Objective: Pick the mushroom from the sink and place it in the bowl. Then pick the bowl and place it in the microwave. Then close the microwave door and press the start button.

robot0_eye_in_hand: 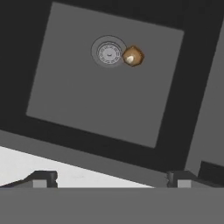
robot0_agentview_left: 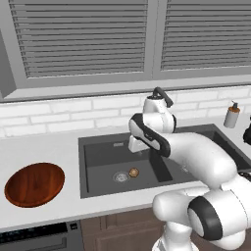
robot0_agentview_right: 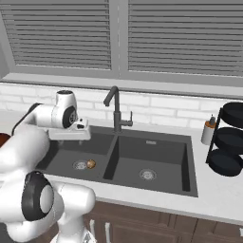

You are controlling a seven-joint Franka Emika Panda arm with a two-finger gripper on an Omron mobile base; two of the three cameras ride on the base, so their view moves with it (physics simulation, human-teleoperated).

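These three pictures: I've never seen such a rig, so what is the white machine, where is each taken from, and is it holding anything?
The white machine is a jointed robot arm in a rendered kitchen. Two pictures come from cameras behind it, left and right, looking down over the counter. The third comes from a camera on the hand, looking along its two small dark fingertips.

The dark grey sink has two basins. In the left basin a small brown mushroom lies right beside the round metal drain. A reddish-brown wooden bowl sits on the counter left of the sink. A curved faucet, a soap bottle and a rack of dark plates stand further right.

The hand hangs above the left basin, open, and holds nothing.
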